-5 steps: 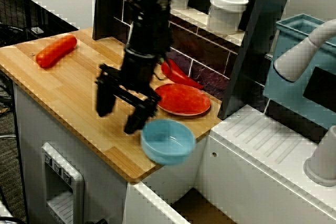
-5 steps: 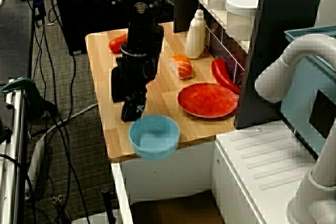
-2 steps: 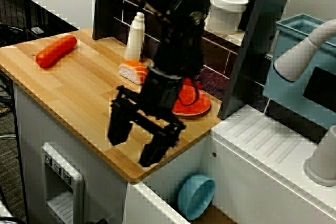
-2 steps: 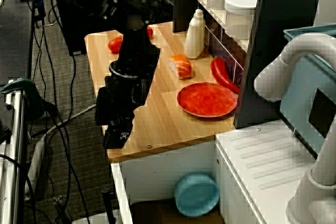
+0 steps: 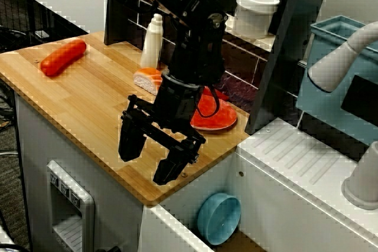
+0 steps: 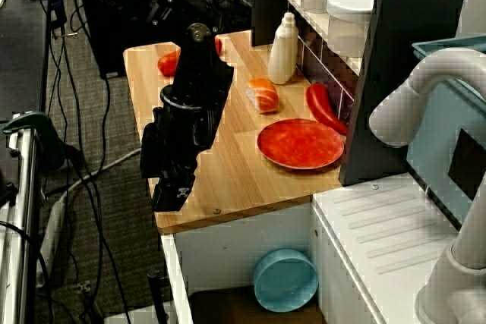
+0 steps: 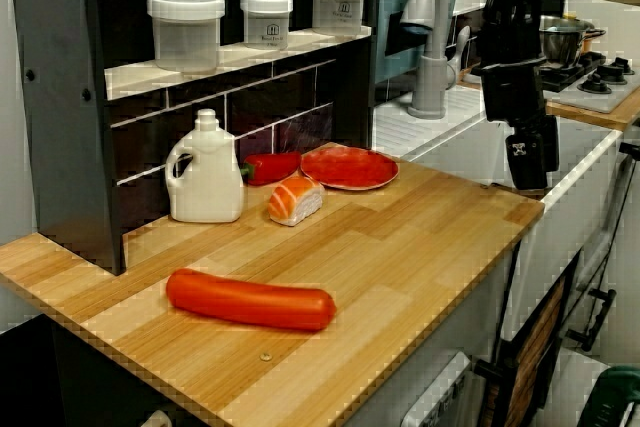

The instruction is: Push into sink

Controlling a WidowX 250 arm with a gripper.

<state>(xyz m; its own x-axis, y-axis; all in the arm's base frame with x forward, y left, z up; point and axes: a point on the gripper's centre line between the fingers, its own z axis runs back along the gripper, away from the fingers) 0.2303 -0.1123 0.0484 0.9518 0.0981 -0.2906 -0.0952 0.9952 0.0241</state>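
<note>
A light blue bowl (image 5: 218, 218) lies inside the sink (image 5: 273, 206), tipped on its side against the white wall just below the wooden counter's edge; the view from above shows the bowl (image 6: 285, 280) over the sink's brownish floor (image 6: 228, 305). My black gripper (image 5: 150, 157) hangs open and empty over the counter's corner, above and to the left of the bowl and not touching it. From above, the gripper (image 6: 161, 176) stands at the counter's near edge. In the view along the counter the gripper (image 7: 525, 152) hovers past the far corner, and the bowl is hidden.
On the counter are a red plate (image 5: 215, 115), a red pepper (image 6: 323, 108), a salmon sushi piece (image 5: 147, 79), a white bottle (image 5: 152, 42) and a red sausage (image 5: 62, 57). A grey faucet (image 5: 336, 63) and a teal crate (image 5: 339, 33) stand right of the sink.
The bowl went from the counter's edge over it and down into the sink, where it settled on its side. The gripper followed to the counter's corner and stayed open.
</note>
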